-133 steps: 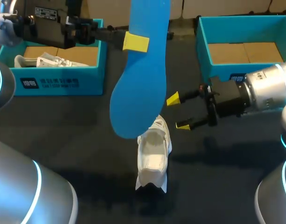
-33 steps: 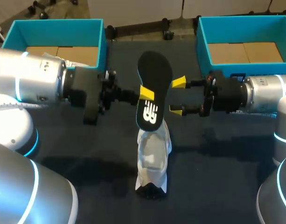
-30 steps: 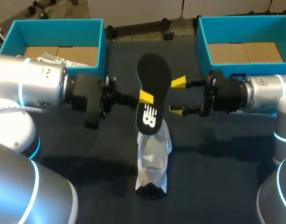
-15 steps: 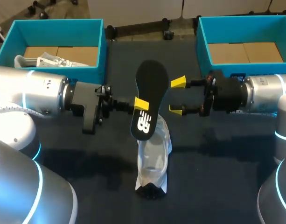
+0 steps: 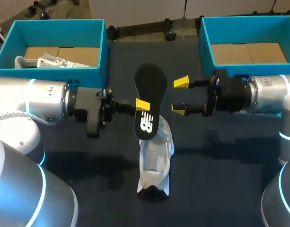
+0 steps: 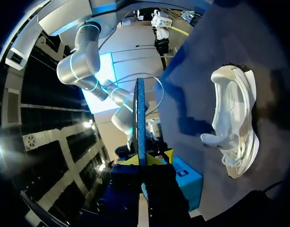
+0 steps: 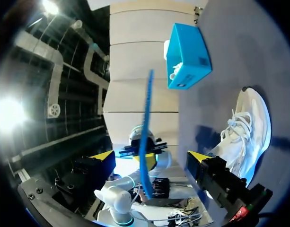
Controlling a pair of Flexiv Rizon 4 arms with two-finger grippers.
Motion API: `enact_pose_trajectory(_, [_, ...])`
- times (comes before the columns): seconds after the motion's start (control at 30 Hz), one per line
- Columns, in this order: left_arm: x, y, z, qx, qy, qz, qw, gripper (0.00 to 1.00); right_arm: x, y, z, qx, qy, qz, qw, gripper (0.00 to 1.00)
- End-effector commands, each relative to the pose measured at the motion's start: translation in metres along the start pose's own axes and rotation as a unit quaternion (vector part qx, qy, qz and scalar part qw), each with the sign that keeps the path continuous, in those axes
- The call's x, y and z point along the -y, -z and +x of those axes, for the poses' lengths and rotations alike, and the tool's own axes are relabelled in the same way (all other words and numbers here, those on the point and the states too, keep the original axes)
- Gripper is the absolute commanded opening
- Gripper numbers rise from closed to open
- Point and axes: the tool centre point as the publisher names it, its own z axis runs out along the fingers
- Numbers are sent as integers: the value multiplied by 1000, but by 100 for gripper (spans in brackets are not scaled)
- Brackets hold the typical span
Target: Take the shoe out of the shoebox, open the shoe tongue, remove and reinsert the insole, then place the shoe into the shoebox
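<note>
A white shoe (image 5: 155, 158) lies on the dark table (image 5: 230, 165), heel toward the front edge. Above its toe end hangs the insole (image 5: 151, 90), black face with a white logo up. My left gripper (image 5: 143, 105) is shut on the insole's edge near its middle. In the left wrist view the insole (image 6: 140, 113) stands edge-on, blue, between the shut fingertips of that gripper (image 6: 144, 160), with the shoe (image 6: 234, 120) off to one side. My right gripper (image 5: 180, 95) stands open just right of the insole, not touching it. From the right wrist view the insole (image 7: 145, 137) rises ahead of that open gripper (image 7: 149, 160), the shoe (image 7: 246, 127) beside it.
A turquoise shoebox (image 5: 100, 56) at the back left holds a second white shoe (image 5: 43, 61). Another turquoise shoebox (image 5: 206, 45) at the back right shows only its cardboard floor. My right arm lies across the front of this box.
My left gripper has lowered the insole a long way; its lower end swung left, then back over the shoe. The right arm has moved only a little.
</note>
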Motion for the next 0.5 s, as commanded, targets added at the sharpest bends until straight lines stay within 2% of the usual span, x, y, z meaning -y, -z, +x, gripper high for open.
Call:
enact_pose_trajectory(0.03, [-1,-6,7,8,-3,-6,1000,0,3,0,7,1,8,-8,1000,100])
enact_pose_trajectory(0.5, [-7,-9,12,18,-16,-30,999,0,-13,-17,8,4,22,-6,1000,100])
